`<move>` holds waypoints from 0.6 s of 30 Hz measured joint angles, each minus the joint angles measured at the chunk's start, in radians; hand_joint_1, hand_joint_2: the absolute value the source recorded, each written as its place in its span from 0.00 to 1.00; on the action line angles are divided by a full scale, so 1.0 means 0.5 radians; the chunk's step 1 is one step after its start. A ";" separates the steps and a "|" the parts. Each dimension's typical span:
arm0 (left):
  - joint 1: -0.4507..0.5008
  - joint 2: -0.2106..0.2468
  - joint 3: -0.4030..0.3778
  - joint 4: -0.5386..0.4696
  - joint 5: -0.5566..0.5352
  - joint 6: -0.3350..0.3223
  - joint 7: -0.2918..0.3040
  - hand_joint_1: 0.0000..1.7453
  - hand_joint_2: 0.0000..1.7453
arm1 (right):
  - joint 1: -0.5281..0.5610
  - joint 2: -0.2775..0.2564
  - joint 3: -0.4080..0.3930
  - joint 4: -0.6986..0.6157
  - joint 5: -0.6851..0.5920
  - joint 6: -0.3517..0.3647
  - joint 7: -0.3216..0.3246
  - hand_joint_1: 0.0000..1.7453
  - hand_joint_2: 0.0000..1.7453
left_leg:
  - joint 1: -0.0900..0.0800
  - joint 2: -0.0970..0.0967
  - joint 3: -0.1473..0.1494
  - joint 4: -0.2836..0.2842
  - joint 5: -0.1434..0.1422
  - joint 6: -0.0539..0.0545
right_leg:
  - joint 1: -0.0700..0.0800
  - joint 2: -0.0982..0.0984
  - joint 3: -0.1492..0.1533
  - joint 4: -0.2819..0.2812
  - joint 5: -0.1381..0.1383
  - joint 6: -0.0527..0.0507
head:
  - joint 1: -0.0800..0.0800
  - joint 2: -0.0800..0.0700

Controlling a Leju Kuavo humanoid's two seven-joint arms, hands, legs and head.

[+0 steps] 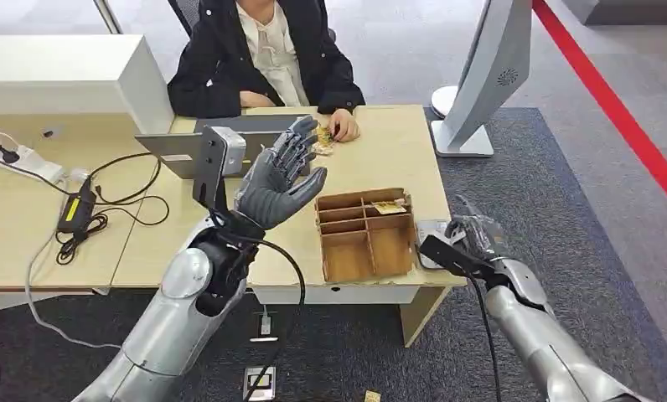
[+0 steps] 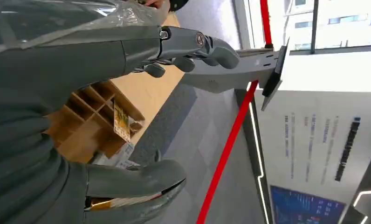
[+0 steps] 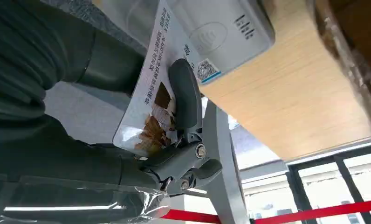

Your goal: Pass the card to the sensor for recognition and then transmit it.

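Right wrist view, fingers (image 3: pixel 186 95) pinching card (image 3: pixel 148 100), sensor (image 3: pixel 221 32) beside

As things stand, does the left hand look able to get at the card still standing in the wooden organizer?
Probably yes. The left hand is raised, open and holding nothing, just beside the wooden organizer, whose compartments are open from above. The card stands in a far compartment with nothing over it; the right hand is off to the other side.

The right hand (image 1: pixel 474 234) is holding the card (image 3: pixel 148 105) just beside the sensor (image 1: pixel 431 243), which is lying on the desk (image 1: pixel 380 159) beside the divided box (image 1: pixel 366 234). The left hand (image 1: pixel 277 177) is hanging above the desk, left of that box, with a person (image 1: pixel 267 54) sitting beyond it.
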 joint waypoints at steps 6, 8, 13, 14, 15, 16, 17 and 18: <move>-0.012 0.000 -0.007 0.000 0.000 0.001 0.000 0.00 1.00 | 0.019 0.080 0.017 0.037 0.064 0.025 -0.003 1.00 1.00 | 0.000 0.000 0.000 0.000 0.000 0.000 | 0.000 0.000 0.000 0.000 0.000 0.000 | 0.000 0.000; -0.013 0.000 -0.008 0.000 0.000 -0.001 -0.001 0.00 1.00 | 0.025 0.100 0.021 0.043 0.092 0.027 -0.002 1.00 1.00 | 0.000 0.000 0.001 0.000 0.000 0.000 | 0.000 0.000 0.000 0.000 0.000 0.000 | -0.001 0.000; -0.015 0.000 -0.009 0.001 0.000 -0.015 -0.008 0.00 1.00 | 0.037 0.138 0.031 0.053 0.115 0.046 0.020 1.00 1.00 | 0.000 0.000 0.000 0.000 0.000 0.000 | 0.000 0.000 0.000 0.000 0.000 0.000 | 0.000 0.000; -0.015 0.000 -0.009 0.000 -0.001 -0.015 -0.008 0.00 1.00 | 0.042 0.142 0.032 0.056 0.114 0.048 0.022 1.00 1.00 | 0.000 0.000 0.000 0.000 0.000 0.000 | 0.000 0.000 0.000 0.000 0.000 0.000 | 0.000 0.000; -0.015 0.000 -0.009 0.000 0.000 -0.016 -0.008 0.00 1.00 | 0.045 0.148 0.034 0.059 0.114 0.048 0.022 1.00 1.00 | 0.000 0.000 0.000 0.000 0.000 0.000 | 0.000 0.000 0.000 0.000 0.000 0.000 | 0.000 0.000; -0.015 0.000 -0.010 0.000 -0.001 -0.017 -0.008 0.00 1.00 | 0.045 0.150 0.034 0.063 0.112 0.048 0.022 1.00 1.00 | 0.000 0.000 0.000 0.000 0.000 0.000 | 0.000 0.000 0.000 0.000 0.000 0.000 | 0.000 0.000; -0.014 0.000 -0.010 0.001 -0.001 -0.018 -0.008 0.00 1.00 | 0.046 0.152 0.035 0.065 0.110 0.048 0.023 1.00 1.00 | 0.000 0.000 0.000 0.000 0.000 0.000 | 0.000 0.000 0.000 0.000 0.000 0.000 | 0.000 0.000; -0.013 0.000 -0.010 0.000 -0.002 -0.021 -0.008 0.00 1.00 | 0.047 0.153 0.036 0.065 0.108 0.049 0.025 1.00 1.00 | 0.000 0.000 0.000 0.000 0.000 0.000 | 0.000 0.000 0.000 0.000 0.000 0.000 | 0.000 0.000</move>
